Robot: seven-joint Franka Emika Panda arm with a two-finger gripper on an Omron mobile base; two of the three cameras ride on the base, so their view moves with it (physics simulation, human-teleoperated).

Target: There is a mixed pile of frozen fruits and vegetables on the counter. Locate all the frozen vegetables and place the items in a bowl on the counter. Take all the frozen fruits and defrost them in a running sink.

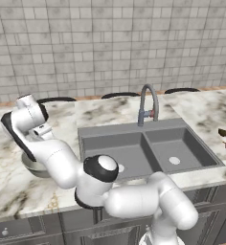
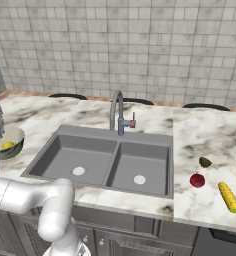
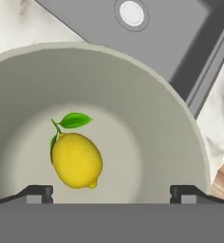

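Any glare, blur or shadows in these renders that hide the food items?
Hand view: sharp, evenly lit lemon in the bowl, no glare. Right base view: corn cob and red fruit clear, with faint shadows. Left base view: the arm blocks most of the bowl.

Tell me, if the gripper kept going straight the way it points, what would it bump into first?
Probably the lemon lying in the bowl. The open gripper points straight down into it, the lemon sitting slightly off-centre, so it might reach the bowl's floor beside it instead.
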